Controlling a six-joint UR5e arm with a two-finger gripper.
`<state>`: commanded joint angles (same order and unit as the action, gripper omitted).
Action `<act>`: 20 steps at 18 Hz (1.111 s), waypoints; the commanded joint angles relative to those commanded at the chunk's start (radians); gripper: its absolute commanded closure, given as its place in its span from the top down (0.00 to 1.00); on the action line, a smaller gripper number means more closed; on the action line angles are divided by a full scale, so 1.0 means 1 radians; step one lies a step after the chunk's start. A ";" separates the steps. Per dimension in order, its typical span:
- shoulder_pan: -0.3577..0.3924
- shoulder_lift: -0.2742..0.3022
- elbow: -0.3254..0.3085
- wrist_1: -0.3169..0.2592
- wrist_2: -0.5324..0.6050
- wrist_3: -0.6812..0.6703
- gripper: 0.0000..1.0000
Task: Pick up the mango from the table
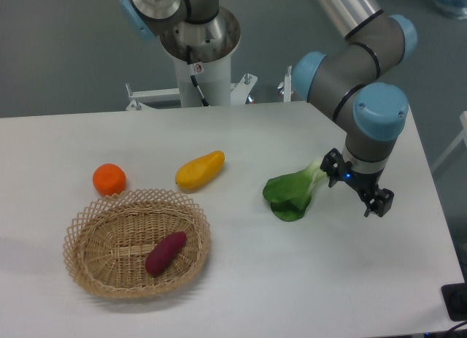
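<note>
The mango (pixel 199 171) lies on the white table (pixel 241 279), left of centre, yellow with its orange end pointing to the back right. My gripper (pixel 356 186) hangs low over the right side of the table, far to the right of the mango. Its two black fingers (pixel 332 168) stand apart and nothing is between them, so it is open.
A green leafy vegetable (pixel 292 194) lies between mango and gripper, its pale stem close to the gripper's left finger. A round orange tangerine (pixel 109 179) sits left of the mango. A wicker basket (pixel 87 265) at the front left holds a purple sweet potato (pixel 166 252). The arm's base (pixel 197 46) stands behind the table.
</note>
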<state>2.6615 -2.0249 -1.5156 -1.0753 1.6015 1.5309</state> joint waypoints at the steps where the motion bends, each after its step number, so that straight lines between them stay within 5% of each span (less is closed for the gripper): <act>1: 0.000 0.000 -0.005 0.000 0.006 0.000 1.00; 10: 0.000 0.002 -0.012 -0.009 -0.032 -0.023 1.00; 20: -0.050 0.080 -0.167 0.002 -0.110 -0.063 1.00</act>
<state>2.6110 -1.9451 -1.6827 -1.0738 1.4910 1.4681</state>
